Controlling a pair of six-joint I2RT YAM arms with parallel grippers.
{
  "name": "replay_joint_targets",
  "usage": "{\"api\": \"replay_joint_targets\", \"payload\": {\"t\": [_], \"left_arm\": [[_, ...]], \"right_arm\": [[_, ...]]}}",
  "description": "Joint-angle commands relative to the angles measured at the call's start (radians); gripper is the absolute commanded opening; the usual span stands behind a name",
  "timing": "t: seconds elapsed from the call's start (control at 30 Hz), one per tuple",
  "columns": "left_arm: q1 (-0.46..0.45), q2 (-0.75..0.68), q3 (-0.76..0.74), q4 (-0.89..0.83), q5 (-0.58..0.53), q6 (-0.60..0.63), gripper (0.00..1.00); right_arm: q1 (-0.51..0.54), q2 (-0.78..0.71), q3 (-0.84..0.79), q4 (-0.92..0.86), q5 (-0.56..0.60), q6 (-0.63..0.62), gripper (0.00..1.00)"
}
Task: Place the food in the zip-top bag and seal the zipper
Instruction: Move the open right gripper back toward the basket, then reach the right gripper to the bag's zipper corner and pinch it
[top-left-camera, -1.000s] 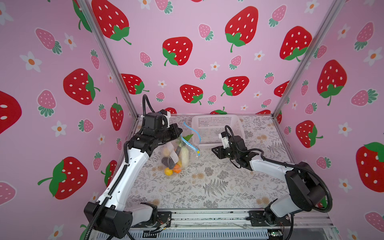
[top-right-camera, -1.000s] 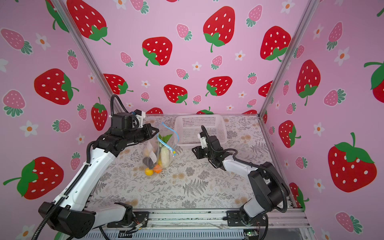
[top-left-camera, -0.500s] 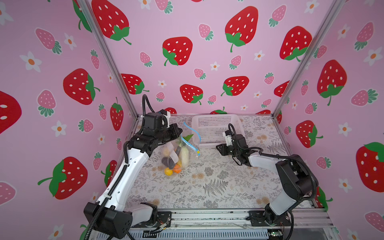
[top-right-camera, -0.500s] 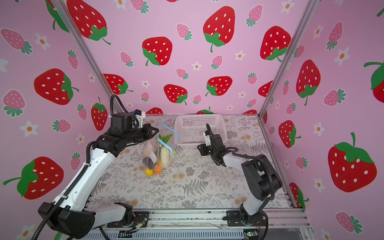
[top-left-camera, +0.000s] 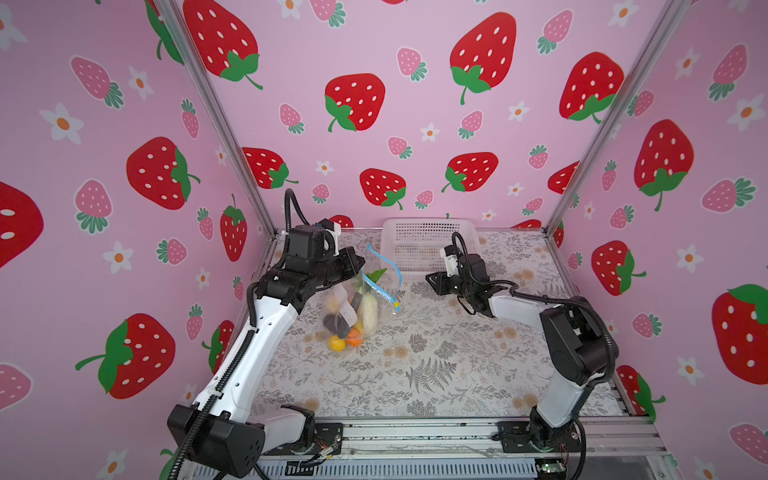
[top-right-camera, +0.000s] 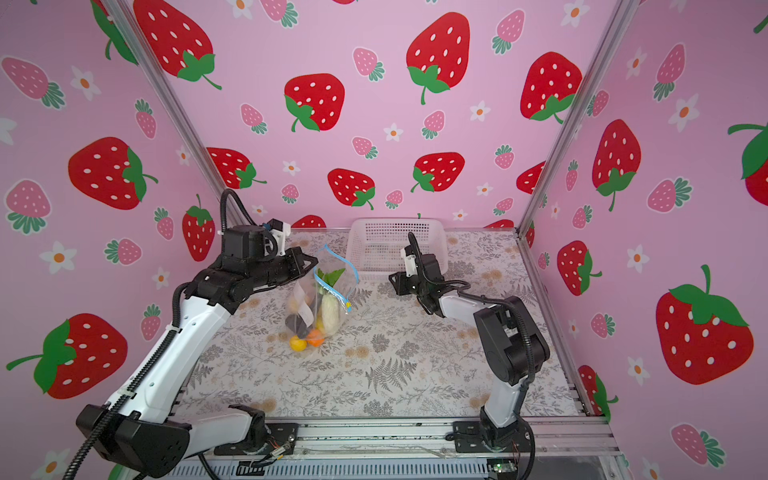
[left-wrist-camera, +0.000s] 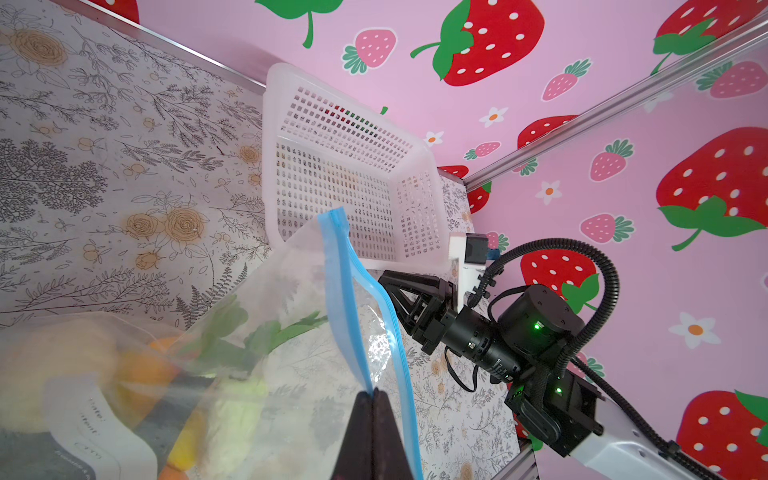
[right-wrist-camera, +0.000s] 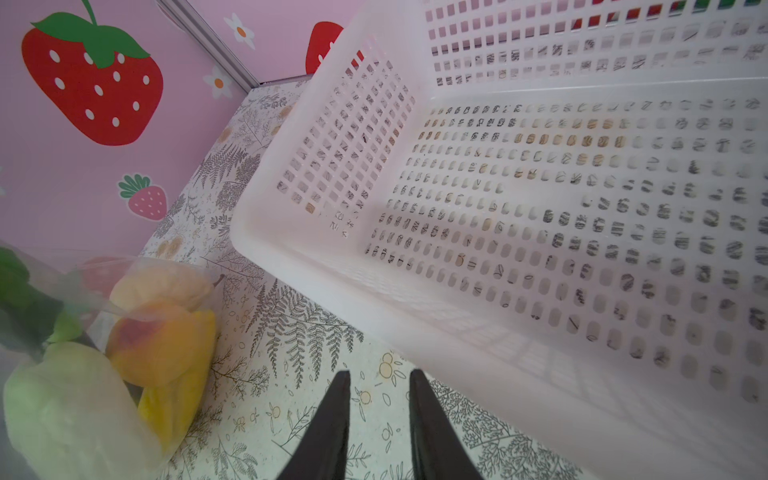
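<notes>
Both top views look steeply down from high at the front, far enough back that I get the whole worktop (top-left-camera: 415, 374), and they share nearly the same scene. My left wrist camera sits close behind the left claw (left-wrist-camera: 372, 392), facing over the zip-top bag (left-wrist-camera: 270, 353) toward the basket (left-wrist-camera: 353, 124). The right wrist camera, behind the right claw (right-wrist-camera: 378, 374), looks close onto that same basket and zip-top bag.
</notes>
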Motion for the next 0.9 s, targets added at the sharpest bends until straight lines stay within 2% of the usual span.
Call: {"api": "replay_joint_targets", "payload": {"t": [0.0,0.23,0.4,0.63,0.87], "left_arm": [[-0.004,-0.028,-0.004,0.015,-0.007,0.000,0.00],[-0.005,-0.022,-0.004,0.015,-0.008,0.001,0.00],[-0.004,-0.015,0.005,0.007,-0.013,-0.001,0.00],[-0.006,0.002,0.007,0.010,-0.020,-0.012,0.00],[-0.006,-0.002,-0.004,0.018,-0.037,-0.017,0.00]], "right_arm": [[-0.014,0.019,0.023,0.016,-0.009,-0.023,0.29],[-0.049,0.017,0.036,-0.001,-0.012,-0.045,0.31],[-0.040,-0.095,-0.009,0.014,-0.089,-0.030,0.33],[0.067,-0.354,-0.186,0.119,-0.194,-0.031,0.40],[0.180,-0.461,-0.273,0.226,-0.269,0.102,0.53]]}}
